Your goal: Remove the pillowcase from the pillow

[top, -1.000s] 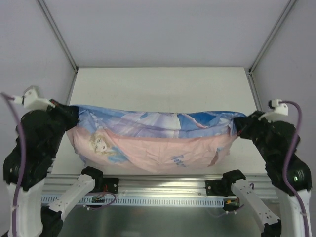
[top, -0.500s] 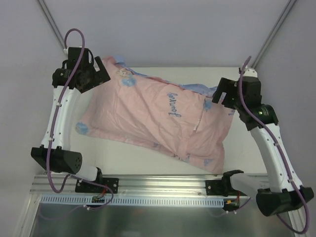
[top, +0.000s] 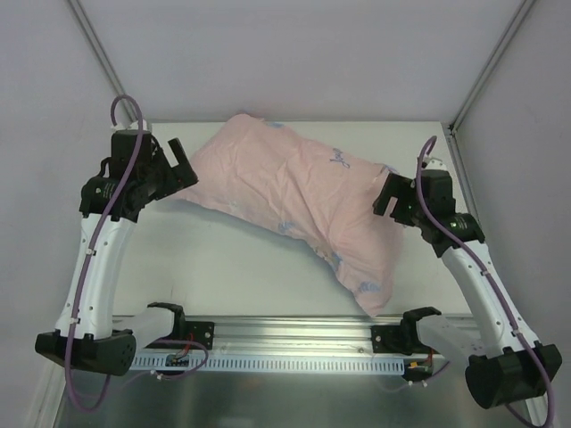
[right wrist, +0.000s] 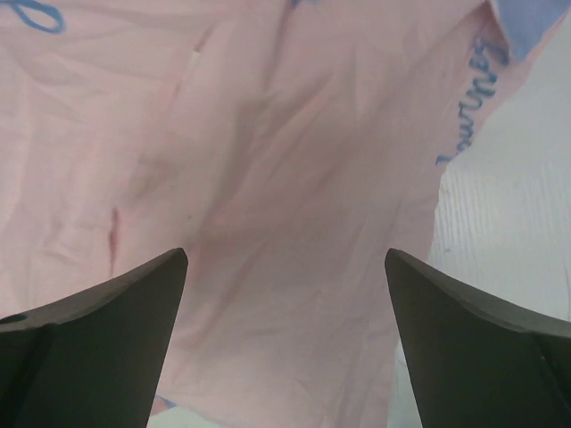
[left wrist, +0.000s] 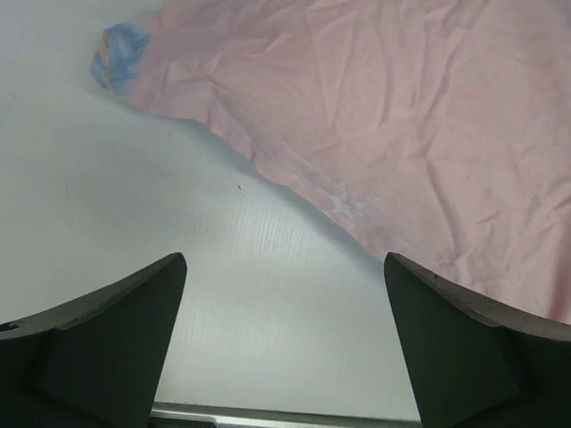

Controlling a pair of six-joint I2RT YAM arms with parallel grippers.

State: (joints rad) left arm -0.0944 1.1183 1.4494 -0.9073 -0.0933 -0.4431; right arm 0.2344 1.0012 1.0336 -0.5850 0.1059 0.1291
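The pink pillowcase (top: 294, 192) with blue print lies diagonal on the white table (top: 223, 259), from the back left to the front right. No pillow is inside it. My left gripper (top: 183, 163) is open just off the cover's left end; in the left wrist view its jaws (left wrist: 284, 259) frame bare table, with the pink fabric (left wrist: 401, 116) ahead and to the right. My right gripper (top: 385, 193) is open at the cover's right edge, and its jaws (right wrist: 285, 254) stand wide above the pink cloth (right wrist: 268, 178), holding nothing.
A metal rail (top: 285, 343) with both arm bases runs along the near edge of the table. Grey walls and slanted frame posts (top: 107, 67) close in the back and sides. Bare table surface shows in front of the cover at the left.
A second ago both grippers were shut on the cover's ends, stretching it at the front. Both have let go and opened, and the empty pillowcase lies further back.
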